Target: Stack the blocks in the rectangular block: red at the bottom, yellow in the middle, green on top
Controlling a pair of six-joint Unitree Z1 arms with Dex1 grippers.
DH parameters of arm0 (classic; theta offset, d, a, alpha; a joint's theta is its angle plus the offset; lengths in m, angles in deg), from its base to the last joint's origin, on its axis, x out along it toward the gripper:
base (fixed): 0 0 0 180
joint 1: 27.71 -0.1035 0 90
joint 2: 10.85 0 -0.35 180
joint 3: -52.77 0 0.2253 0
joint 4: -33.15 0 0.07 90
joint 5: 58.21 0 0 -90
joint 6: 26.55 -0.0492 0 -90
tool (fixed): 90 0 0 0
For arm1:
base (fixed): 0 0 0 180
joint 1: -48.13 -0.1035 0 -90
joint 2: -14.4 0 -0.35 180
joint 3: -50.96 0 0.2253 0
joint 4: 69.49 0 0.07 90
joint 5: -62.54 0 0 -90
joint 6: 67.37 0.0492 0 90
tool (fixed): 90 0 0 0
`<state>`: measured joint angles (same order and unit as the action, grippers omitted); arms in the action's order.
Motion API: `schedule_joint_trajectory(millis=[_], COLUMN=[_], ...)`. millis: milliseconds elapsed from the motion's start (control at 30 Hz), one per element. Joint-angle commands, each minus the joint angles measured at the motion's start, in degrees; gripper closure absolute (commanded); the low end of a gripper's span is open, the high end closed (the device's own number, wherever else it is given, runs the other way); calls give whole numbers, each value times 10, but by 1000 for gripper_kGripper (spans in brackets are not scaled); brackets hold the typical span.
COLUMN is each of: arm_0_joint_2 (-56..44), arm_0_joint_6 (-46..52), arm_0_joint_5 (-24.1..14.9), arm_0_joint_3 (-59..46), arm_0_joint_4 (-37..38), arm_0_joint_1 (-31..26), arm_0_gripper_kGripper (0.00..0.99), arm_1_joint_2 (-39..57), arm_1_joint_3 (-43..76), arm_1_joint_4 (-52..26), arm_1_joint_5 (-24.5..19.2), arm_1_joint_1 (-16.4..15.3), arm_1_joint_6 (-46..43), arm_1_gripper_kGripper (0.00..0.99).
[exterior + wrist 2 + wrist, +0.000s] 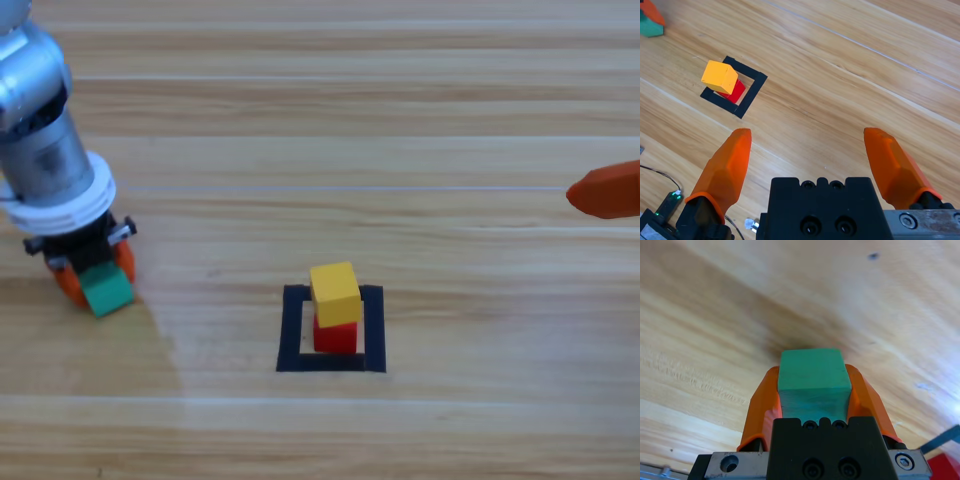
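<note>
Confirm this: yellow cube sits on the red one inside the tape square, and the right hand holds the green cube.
Wrong hand. The left hand holds the green cube, as the left wrist view shows; the right hand is open and empty. The yellow cube does sit on the red cube inside the tape square.

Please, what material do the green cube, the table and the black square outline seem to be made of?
The green cube, held between the jaws of the left tool, looks like painted wood or dense foam: matte faces, slightly rough edges; I cannot tell which. The table looks like wood or wood-pattern laminate: long planks with grain and a mild sheen. The black square outline seems to be flat matte tape.
</note>
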<state>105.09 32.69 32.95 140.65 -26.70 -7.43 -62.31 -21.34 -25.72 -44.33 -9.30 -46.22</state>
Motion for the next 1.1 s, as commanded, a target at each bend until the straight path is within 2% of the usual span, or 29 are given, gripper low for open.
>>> schedule_joint_trajectory(millis=[33, 233, 333, 467, 667, 867, 1100], arm_0_joint_2=[40, 14, 30, 51, 101, 124, 126], arm_0_joint_6=[-95, -213, -268, -305, -280, -238, -185], arm_0_joint_5=[-6, 8, 11, 12, -6, -13, -13], arm_0_joint_3=[115, 241, 325, 390, 445, 445, 445], arm_0_joint_4=[-103, -200, -267, -313, -358, -358, -358], arm_0_joint_1=[20, 51, 72, 94, 143, 190, 203], arm_0_gripper_kGripper=[990, 990, 990, 990, 990, 990, 990], arm_1_joint_2=[-30, -35, -35, -36, -37, -41, -43], arm_1_joint_3=[20, 22, 24, 25, 26, 25, 25], arm_1_joint_4=[-6, -6, -6, -5, -4, -1, 0], arm_1_joint_5=[11, 12, 18, 19, 25, 31, 40], arm_1_joint_1=[11, 11, 11, 11, 11, 11, 11], arm_1_joint_6=[-3, -3, -4, -4, -4, -4, -4], arm_1_gripper_kGripper=[4, 5, 5, 4, 5, 5, 4])
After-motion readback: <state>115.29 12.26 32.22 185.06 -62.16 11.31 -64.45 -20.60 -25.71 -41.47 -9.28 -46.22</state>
